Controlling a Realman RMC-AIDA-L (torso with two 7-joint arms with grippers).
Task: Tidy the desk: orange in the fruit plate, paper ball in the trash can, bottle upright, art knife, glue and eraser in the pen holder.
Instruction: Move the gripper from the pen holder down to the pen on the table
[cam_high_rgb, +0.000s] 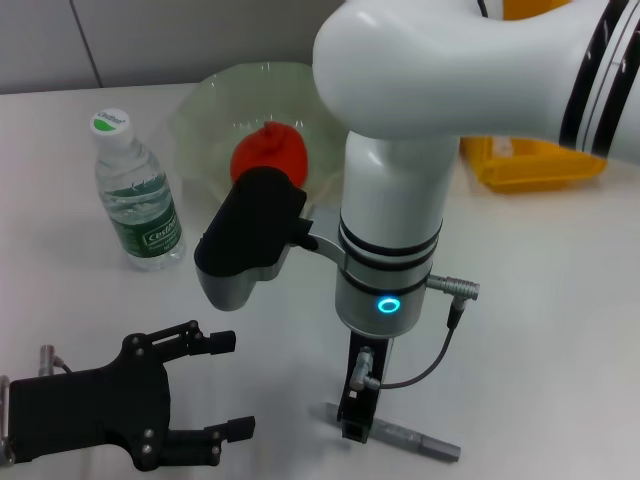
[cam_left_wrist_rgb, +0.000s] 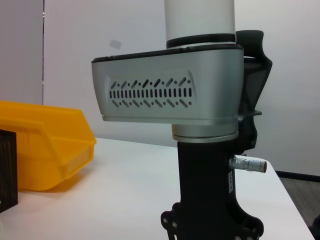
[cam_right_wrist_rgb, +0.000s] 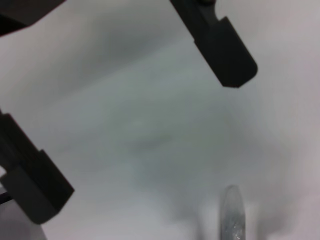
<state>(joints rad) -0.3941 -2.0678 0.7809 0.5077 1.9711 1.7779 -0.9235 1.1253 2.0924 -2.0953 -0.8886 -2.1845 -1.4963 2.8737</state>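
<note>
Right gripper (cam_high_rgb: 357, 425): pointing straight down at the desk, fingers partly open and holding nothing in its own wrist view; tips close to the surface.
Art knife (cam_high_rgb: 405, 436): slim grey bar flat on the white desk (cam_high_rgb: 560, 330), directly under and just beside the right gripper, one end jutting out past it; its rounded tip (cam_right_wrist_rgb: 233, 215) lies outside the gap between the fingers.
Step in hand: my reading is the pick of the art knife, not yet gripped.
Next move: shift so the fingers straddle the bar across its narrow width, lower, then close.
Left gripper (cam_high_rgb: 228, 385): low and off to the side of the working arm, well apart, fingers wide, empty.
Orange (cam_high_rgb: 268, 152): already in the pale green fruit plate (cam_high_rgb: 205, 110), beyond the arm.
Bottle (cam_high_rgb: 137, 190): upright, green label; only "C'est" is readable.
Yellow bin (cam_high_rgb: 540, 165): behind the arm, no writing legible.
Other items: not in view.
</note>
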